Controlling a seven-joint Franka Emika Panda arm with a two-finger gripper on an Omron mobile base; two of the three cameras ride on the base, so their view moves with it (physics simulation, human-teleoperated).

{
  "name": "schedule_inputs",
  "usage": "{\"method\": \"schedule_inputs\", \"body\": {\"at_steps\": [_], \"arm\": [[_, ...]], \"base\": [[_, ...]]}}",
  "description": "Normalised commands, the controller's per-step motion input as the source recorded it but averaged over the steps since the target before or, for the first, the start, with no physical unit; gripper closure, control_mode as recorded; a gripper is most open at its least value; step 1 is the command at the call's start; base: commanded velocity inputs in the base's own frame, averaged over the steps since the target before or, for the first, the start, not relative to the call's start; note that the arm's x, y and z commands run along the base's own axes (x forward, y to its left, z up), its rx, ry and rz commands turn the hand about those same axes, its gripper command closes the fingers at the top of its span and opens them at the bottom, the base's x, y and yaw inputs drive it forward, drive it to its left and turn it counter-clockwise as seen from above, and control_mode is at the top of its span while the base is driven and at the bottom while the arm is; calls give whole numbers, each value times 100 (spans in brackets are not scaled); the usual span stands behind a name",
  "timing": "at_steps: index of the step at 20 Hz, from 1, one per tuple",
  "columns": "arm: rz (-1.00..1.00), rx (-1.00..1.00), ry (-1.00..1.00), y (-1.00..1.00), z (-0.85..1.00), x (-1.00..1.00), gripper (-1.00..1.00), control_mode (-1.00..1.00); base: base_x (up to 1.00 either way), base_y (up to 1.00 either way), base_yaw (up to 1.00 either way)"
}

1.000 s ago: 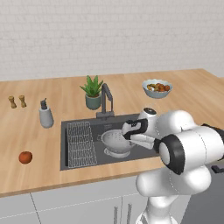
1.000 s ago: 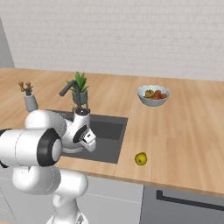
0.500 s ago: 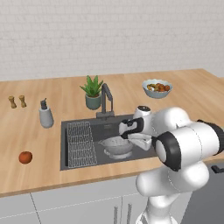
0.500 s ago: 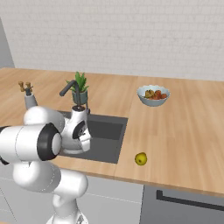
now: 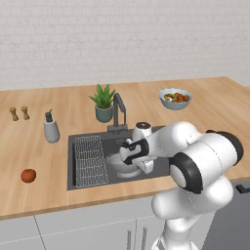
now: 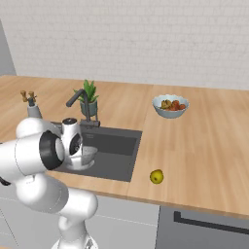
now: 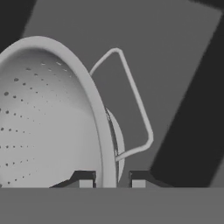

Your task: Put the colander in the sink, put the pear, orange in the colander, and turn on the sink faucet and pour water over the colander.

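The silver perforated colander lies in the dark grey sink, right of the wire rack. My gripper reaches down into the basin and is still open at the colander, with the thin rim between the two fingertips beside a wire handle loop. On the counter left of the sink rests the red-orange orange. The yellow-green pear is on the counter right of the sink, near the front edge. The faucet stands behind the basin with no water running.
A pale bowl of mixed fruits sits at the back right. A potted plant stands beside the faucet. A soap dispenser and two small shakers are left of the sink.
The hand has shifted slightly left and lower in the sink, and its jaws are still open around the colander's rim. The fruits have not moved.
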Motion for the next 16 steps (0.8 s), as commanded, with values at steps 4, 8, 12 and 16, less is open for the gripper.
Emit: {"method": "schedule_inputs", "body": {"at_steps": [4, 8, 12, 16], "arm": [[-24, 0, 0, 43, -10, 0, 100, -100], [-18, 0, 0, 41, -5, 0, 100, -100], [-11, 0, 0, 27, -1, 0, 100, -100], [-4, 0, 1, 7, 0, 4, -100, -100]], "base": [[0, 0, 0], [0, 0, 0], [0, 0, 0], [0, 0, 0]]}}
